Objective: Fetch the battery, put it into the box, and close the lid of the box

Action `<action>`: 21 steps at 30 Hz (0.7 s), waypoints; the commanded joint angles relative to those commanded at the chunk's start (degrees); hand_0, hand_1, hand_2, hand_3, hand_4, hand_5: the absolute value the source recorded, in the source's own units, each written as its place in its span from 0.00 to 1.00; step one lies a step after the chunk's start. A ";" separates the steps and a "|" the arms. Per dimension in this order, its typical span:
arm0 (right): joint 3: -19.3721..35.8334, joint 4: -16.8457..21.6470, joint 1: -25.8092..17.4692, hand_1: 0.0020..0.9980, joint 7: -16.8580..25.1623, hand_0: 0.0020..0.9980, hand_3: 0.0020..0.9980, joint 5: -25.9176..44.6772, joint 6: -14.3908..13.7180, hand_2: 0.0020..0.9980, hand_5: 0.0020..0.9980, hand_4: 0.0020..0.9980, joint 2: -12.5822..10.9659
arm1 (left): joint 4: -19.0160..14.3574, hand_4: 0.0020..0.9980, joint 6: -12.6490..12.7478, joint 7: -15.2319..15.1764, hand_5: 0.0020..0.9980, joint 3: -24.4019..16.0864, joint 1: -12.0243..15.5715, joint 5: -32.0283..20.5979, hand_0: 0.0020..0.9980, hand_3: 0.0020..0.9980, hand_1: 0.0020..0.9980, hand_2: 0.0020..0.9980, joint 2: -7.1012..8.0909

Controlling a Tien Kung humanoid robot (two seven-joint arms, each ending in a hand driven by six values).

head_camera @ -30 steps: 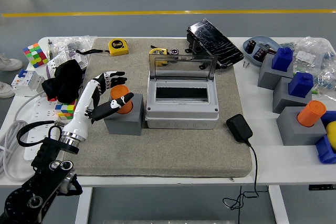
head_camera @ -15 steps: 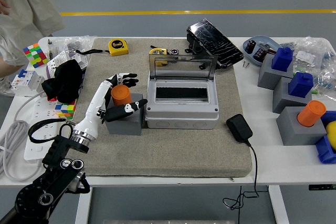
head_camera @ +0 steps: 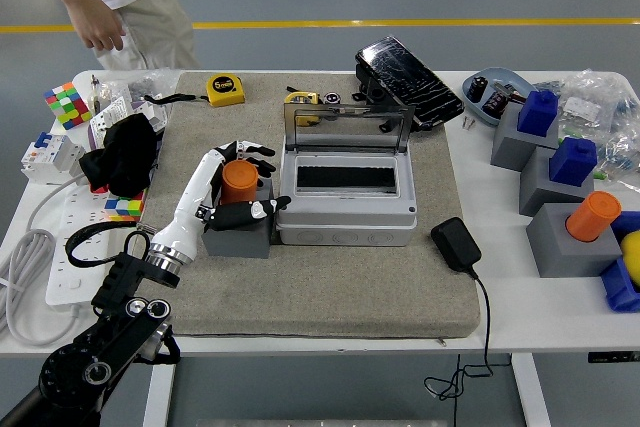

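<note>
While the left hand (head_camera: 238, 187) curled its fingers around the orange battery (head_camera: 238, 182) standing in a grey holder block (head_camera: 238, 237), the open-lidded box (head_camera: 345, 197) sat touching that block's right side, a yellow tape measure (head_camera: 225, 89) lay far behind, and a person's hand (head_camera: 103, 27) hung at far left.
</note>
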 joint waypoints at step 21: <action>-0.39 0.00 0.11 0.67 0.01 0.64 0.61 0.25 0.03 0.68 0.60 1.00 0.02 | 1.70 0.79 1.77 -4.68 0.00 1.83 -1.23 -7.50 0.08 0.18 0.08 0.13 -0.64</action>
